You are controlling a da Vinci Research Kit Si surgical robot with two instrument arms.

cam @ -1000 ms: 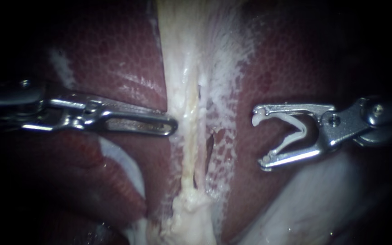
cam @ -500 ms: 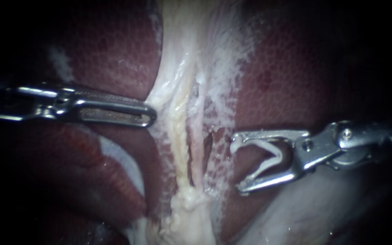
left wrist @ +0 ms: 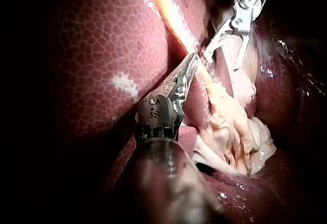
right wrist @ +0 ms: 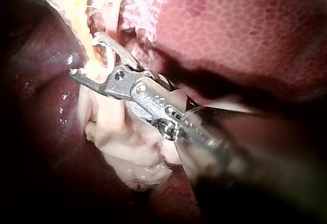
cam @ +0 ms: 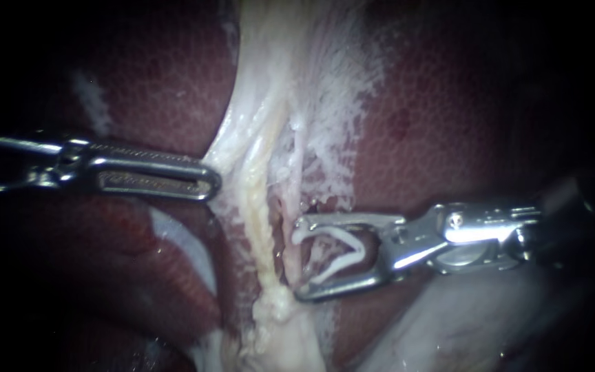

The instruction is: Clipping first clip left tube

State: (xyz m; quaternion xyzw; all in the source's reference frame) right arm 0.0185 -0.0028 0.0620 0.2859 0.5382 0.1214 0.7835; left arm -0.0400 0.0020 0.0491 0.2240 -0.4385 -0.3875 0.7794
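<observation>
A pale band of tissue runs down between the liver lobes, with a yellowish tube and a thin pinkish tube side by side in it. My left instrument has its jaws shut on the band's left edge and holds it drawn to the left; it shows likewise in the left wrist view. My right instrument carries an open white clip between its spread jaws, whose tips reach the pinkish tube. In the right wrist view its jaws straddle pale tissue. I cannot tell which tube lies inside.
Dark red liver lies on both sides of the band. A lump of pale fatty tissue sits below the tubes. A smooth pale fold lies under my right instrument's shaft, another below my left instrument.
My right instrument has moved down and left, from clear of the band to its tubes, still holding the clip open. My left instrument has drawn the band's edge leftwards.
</observation>
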